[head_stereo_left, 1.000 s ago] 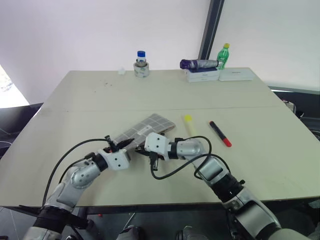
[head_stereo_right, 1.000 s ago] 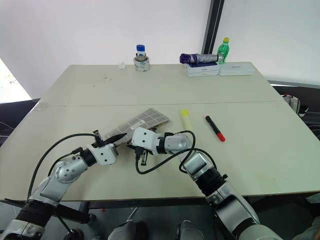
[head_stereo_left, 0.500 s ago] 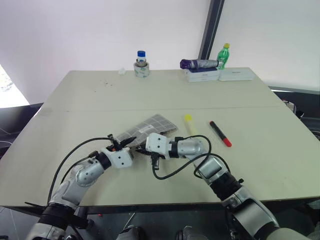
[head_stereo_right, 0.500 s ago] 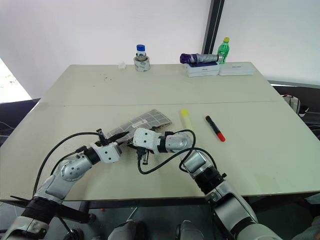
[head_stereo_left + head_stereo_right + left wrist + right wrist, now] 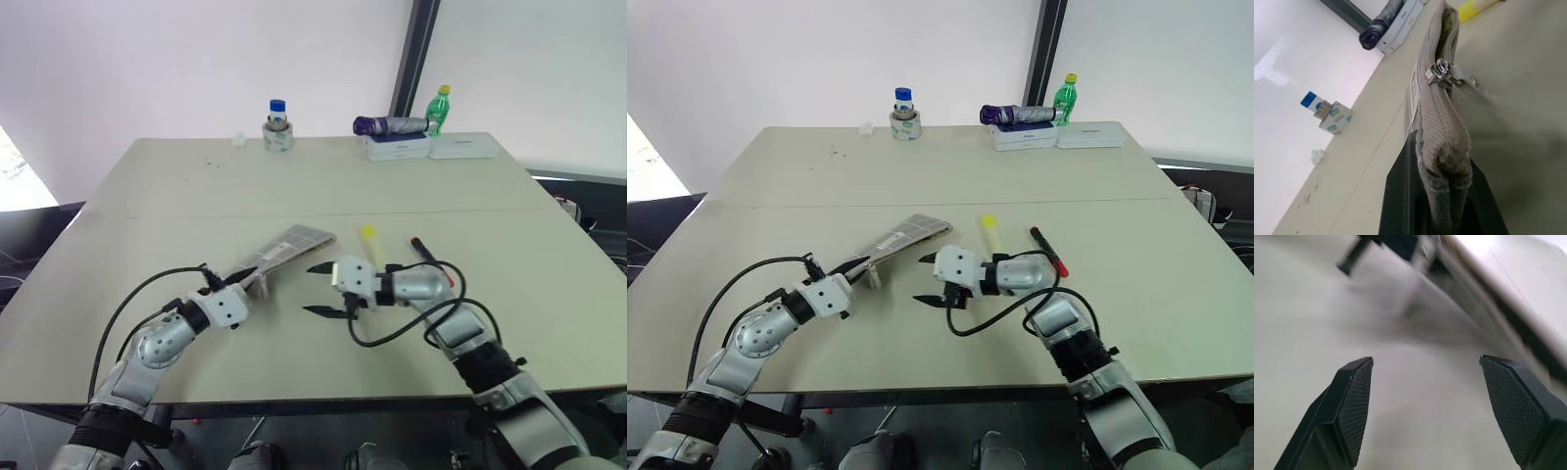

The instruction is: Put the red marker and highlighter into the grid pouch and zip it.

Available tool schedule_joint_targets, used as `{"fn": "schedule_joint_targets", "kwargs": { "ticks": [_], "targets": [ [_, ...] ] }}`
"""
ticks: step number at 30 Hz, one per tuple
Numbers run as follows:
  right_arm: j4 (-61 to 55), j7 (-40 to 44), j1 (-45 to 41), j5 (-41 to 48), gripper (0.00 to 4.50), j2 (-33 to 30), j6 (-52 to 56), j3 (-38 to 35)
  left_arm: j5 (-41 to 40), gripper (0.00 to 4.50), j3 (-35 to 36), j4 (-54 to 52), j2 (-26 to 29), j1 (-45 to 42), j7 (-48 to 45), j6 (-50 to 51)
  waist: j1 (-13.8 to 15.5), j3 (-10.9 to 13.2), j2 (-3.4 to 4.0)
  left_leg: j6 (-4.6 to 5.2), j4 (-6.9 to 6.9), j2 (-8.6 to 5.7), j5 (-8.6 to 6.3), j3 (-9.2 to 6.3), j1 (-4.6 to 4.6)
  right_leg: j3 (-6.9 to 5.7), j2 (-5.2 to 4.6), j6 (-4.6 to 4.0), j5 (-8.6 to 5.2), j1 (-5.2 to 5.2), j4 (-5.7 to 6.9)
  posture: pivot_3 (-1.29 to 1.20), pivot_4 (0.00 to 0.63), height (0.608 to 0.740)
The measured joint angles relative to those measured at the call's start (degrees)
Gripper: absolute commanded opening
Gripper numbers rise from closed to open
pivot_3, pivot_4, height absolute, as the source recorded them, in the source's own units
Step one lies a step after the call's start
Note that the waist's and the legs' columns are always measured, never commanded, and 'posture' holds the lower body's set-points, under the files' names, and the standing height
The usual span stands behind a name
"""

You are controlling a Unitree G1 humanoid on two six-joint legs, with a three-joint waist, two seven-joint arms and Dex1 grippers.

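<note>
while the left gripper (image 5: 241,290) keeps its fingers pinched on the near end of the grid pouch (image 5: 284,249), the pouch stands tilted on edge over the bench (image 5: 176,215), probably so its zipper faces up for loading. just beside it, the right gripper (image 5: 320,289) hangs with fingers spread wide and empty. behind that arm lie the highlighter (image 5: 368,235) and, partly hidden, the red marker (image 5: 419,246), both outside the pouch. judging by this, pen pickup comes next.
</note>
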Motion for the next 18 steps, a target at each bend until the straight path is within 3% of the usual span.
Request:
{"fn": "schedule_joint_targets", "kwargs": {
  "ticks": [3, 11, 14, 18],
  "targets": [
    [0.04, -1.8, 0.07, 2.11, 3.59, -0.13, 1.38, -4.0, -2.13, 0.0, 0.08, -0.35, 0.55, 0.36, -1.53, -0.96, -0.07, 0.0, 0.0, -0.01, -0.02, 0.01, 0.01, 0.01, 0.0, 0.0, 0.02, 0.0, 0.0, -0.01, 0.0, 0.0, 0.15, 0.74],
    [8.38, -15.96, 0.27, 3.24, 3.59, -1.33, 10.31, -15.75, -3.34, 0.0, 0.51, -0.41, 1.9, 1.55, -2.83, -1.04, 0.19, 0.0, 0.0, -0.01, -0.02, -0.04, 0.01, 0.02, -0.01, 0.01, -0.05, 0.0, 0.0, -0.01, 0.0, 0.0, 0.15, 0.74],
    [0.55, -18.0, 5.21, 9.25, 3.59, 2.35, 11.93, -20.64, -3.34, 0.0, 0.51, -0.87, 1.85, 1.57, -2.83, -1.16, 0.09, 0.0, 0.0, -0.05, -0.15, 0.03, 0.03, -0.02, 0.0, 0.0, 0.03, 0.01, -0.01, -0.03, -0.01, 0.0, 0.15, 0.74],
    [-10.39, -21.83, 18.53, 10.48, 3.59, 4.51, 11.64, -21.42, -3.34, 0.0, 1.34, -1.58, 1.91, 2.18, -2.74, -1.65, 0.39, 0.0, 0.0, -0.05, -0.15, -0.01, 0.03, -0.03, -0.01, -0.01, 0.01, 0.07, -0.05, -0.01, -0.02, 0.0, 0.15, 0.74]
  ]
}}
